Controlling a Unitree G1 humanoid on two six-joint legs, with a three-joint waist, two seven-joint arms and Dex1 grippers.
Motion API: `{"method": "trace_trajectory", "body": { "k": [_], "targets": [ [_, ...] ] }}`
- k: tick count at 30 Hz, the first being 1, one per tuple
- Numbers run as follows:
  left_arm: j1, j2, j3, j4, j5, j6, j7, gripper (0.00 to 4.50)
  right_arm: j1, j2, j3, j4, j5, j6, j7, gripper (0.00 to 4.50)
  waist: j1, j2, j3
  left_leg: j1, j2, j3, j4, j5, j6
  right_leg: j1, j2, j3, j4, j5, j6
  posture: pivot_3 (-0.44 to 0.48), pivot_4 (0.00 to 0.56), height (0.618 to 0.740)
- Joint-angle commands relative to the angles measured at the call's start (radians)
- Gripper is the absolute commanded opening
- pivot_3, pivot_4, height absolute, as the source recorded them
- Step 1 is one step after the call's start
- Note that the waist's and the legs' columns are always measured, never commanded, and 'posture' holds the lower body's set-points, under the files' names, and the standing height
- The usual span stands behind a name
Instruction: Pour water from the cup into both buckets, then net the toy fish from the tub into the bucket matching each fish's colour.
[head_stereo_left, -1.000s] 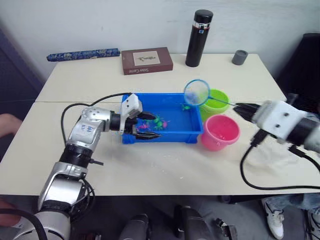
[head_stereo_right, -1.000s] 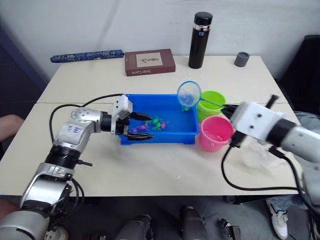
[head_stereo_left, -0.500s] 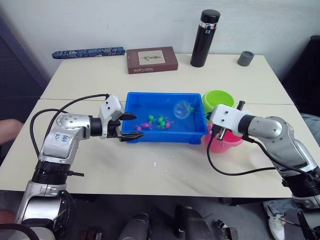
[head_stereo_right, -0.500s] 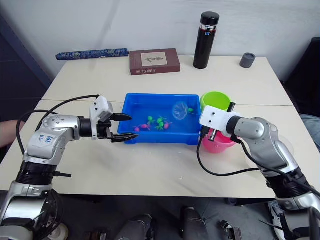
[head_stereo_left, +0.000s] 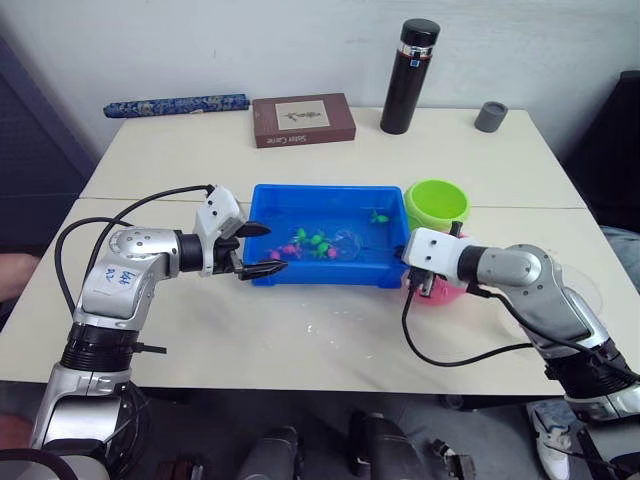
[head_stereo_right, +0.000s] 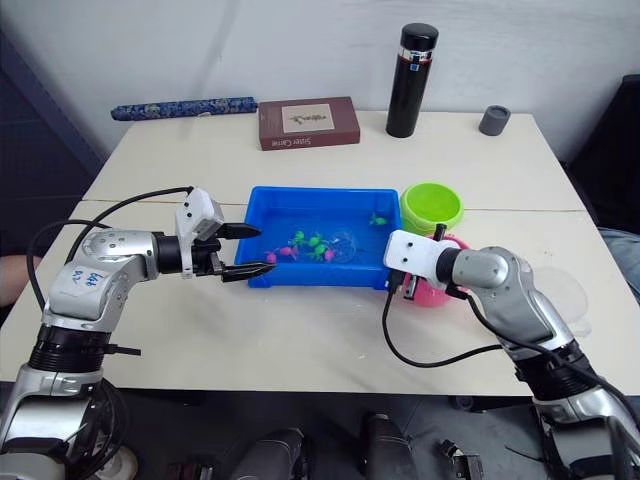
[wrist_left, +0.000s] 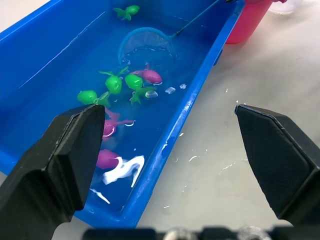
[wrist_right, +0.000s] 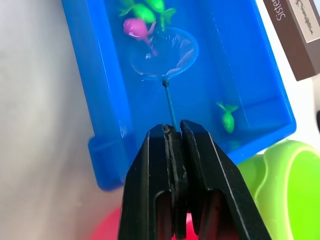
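1. The right gripper (wrist_right: 175, 131) is clenched on the thin stick of the net (wrist_right: 165, 54), just off the tub's (head_stereo_left: 300, 274) right end.
2. The left gripper (head_stereo_left: 262, 249) is spread wide with nothing between its fingers, straddling the tub's near-left corner.
3. The net's hoop sits low inside the tub, right of a cluster of pink and green toy fish (wrist_left: 131, 81); one pink fish (wrist_right: 135, 27) lies at the hoop's edge.
4. A lone green fish (head_stereo_left: 378, 215) lies by the tub's far-right corner.
5. The pink bucket (head_stereo_left: 445, 290) stands at the tub's right end, mostly behind the right arm.
6. The green bucket (head_stereo_left: 436, 203) stands just beyond the pink one, beside the tub's far-right corner.
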Motion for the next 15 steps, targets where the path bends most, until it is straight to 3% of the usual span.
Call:
{"method": "trace_trajectory", "body": {
  "k": [1,9,15],
  "targets": [
    [-0.024,0.008,0.013,-0.013,-0.014,-0.02,-0.003,4.48,0.018,0.0,-0.074,-0.079,0.073,0.1,0.018,0.0,0.001,0.0,0.0,0.0,0.0,0.0,0.0,0.0,0.0,0.0,0.0,0.0,0.0,0.0,0.0,0.0,0.15,0.74],
    [-0.047,-0.017,-0.007,0.035,-0.004,-0.057,-0.011,4.48,0.053,-0.009,-0.168,-0.192,0.223,0.35,0.034,0.0,0.0,0.0,0.0,0.0,0.0,0.0,0.0,0.0,0.0,0.0,0.0,0.0,0.0,0.0,0.0,0.0,0.15,0.74],
    [-0.032,0.02,-0.051,0.099,0.044,-0.131,-0.064,4.48,0.017,-0.081,-0.07,-0.162,0.074,0.158,0.01,0.0,-0.001,0.0,0.0,0.0,0.0,0.0,0.0,0.0,0.0,0.0,0.0,0.0,0.0,0.0,0.0,0.0,0.15,0.74]
  ]
}}
